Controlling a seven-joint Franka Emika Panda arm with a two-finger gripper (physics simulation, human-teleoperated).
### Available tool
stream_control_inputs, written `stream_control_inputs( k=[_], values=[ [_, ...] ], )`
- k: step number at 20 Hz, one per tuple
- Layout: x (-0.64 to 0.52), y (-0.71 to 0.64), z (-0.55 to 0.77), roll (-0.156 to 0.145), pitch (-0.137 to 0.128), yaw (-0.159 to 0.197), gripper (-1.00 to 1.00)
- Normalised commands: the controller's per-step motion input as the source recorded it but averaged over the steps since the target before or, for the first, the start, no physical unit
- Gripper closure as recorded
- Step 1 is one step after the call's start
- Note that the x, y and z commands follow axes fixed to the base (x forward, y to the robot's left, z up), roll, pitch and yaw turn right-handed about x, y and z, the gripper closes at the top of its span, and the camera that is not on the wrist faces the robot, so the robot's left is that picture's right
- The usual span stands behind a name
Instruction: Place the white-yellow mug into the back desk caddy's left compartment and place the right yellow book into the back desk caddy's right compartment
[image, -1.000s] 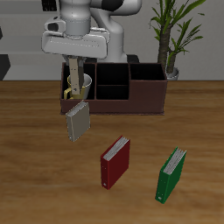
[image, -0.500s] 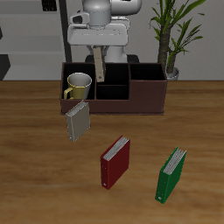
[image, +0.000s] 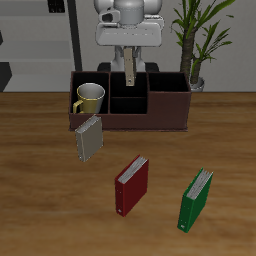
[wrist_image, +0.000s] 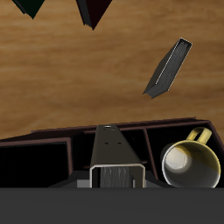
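Mug (image: 89, 97) sits in the caddy's (image: 130, 121) end compartment | your end effector (image: 130, 78) hovers above its middle, jaw state unreadable | grey book (image: 89, 138) lies on the surface, just in front | descend carelessly and you clip a divider.

office-like room, wooden desk (image: 40, 150), desk caddy (image: 130, 105), books, potted plant (image: 195, 40)

There was one small off-white mug with an olive-yellow inside (image: 88, 97). There was one long dark maroon-brown desk caddy with a black interior (image: 160, 112). There were three slim books: one grey book (image: 89, 138), one red book (image: 131, 185) and one green book (image: 196, 199). There was one potted green plant (image: 195, 40).
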Motion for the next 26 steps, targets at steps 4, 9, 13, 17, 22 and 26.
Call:
stream_control_inputs(
  k=[4,9,13,17,22,26],
  values=[
    [-0.36,0.38,0.2,0.033,-0.026,-0.011,1.0],
    [-0.27,0.41,0.07,0.04,0.007,-0.015,1.0],
    [0.0,0.48,-0.14,0.003,0.05,0.007,1.0],
    [0.18,0.41,-0.13,-0.006,0.059,-0.019,1.0],
    [0.17,0.24,-0.12,-0.014,0.039,0.013,1.0],
    [0.2,0.13,-0.15,-0.016,0.048,-0.006,1.0]
  ],
)
